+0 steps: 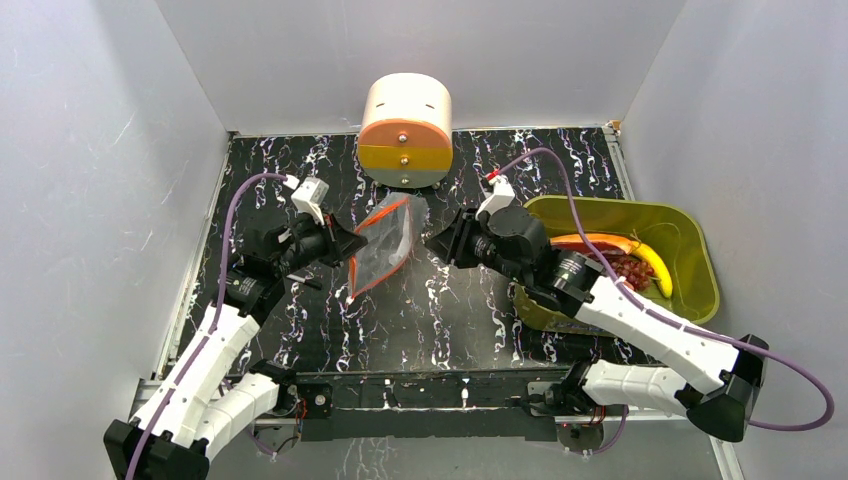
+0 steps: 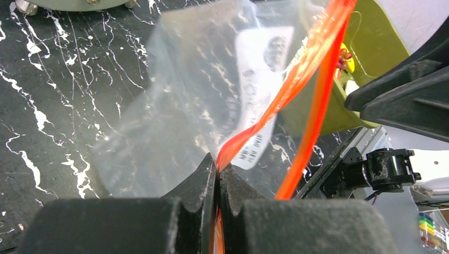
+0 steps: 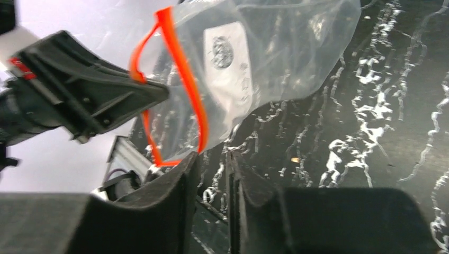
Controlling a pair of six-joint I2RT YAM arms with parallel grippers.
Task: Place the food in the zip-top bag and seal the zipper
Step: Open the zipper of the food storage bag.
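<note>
The left gripper (image 2: 217, 168) is clamping its fingers tight on the middle of one lip of the zipper (image 2: 299, 74), the orange-red strip, and is holding the zip-top bag (image 2: 180, 106) by that lip with the two lips of the mouth standing apart. The right gripper (image 3: 212, 159) is facing it from the other side of the bag. Its fingers are standing a narrow gap apart and gripping nothing, with the tips just beside the lower bend of the strip; whether they are touching it cannot be told. The bag is lying between the two grippers over the black marbled table (image 1: 440, 310), and no food is showing inside it. The food is waiting in the olive-green bin (image 1: 700, 240), well to the right: a yellow banana (image 1: 655, 266), an orange curved slice (image 1: 590, 242) and a dark red piece (image 1: 625, 268) between them. The step in hand is judged to be opening the mouth. To do it well, close the right fingers on the free lip only, never both layers, then draw it away gently so the strip is not slipping out of the left grip.
</note>
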